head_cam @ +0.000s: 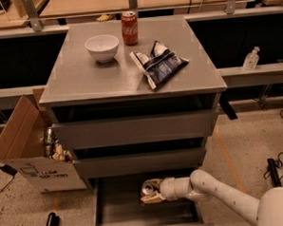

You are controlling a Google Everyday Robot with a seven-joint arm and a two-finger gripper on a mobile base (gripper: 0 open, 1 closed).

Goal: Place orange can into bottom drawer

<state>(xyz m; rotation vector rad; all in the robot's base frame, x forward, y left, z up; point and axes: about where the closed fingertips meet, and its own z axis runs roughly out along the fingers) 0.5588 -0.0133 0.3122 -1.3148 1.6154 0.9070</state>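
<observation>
Orange can (148, 188) is in the gripper (152, 191), hanging inside the open drawer (119, 215), below the worktop's (78, 80) front edge and a bit right of its middle. It sits near the drawer's back, just under the front of the shut drawer above. Silver top faces up-left, so the can looks tilted, not upright. I can't tell if it touches the drawer floor.

Gripper: fingers still narrow on the can's body, one above and one below. The arm (217, 196) comes in low from the right, level with the drawer opening. My read is that it doesn't have to, because the two upper drawers are shut and leave the open one clear from above.

Step in hand looks like the set-down: can is over the tray, not released. It has already been lowered, and the fingers are starting to open. Risk: a tilted can may roll once let go, but the shallow walls should keep it in.

On the worktop, none of it involved:
- cola can (129, 27) at the back edge, middle
- bowl (102, 47) just left of it
- bag (159, 64) right of centre

A box (29, 154) sits on the floor off the front-left corner, close beside the drawer.
</observation>
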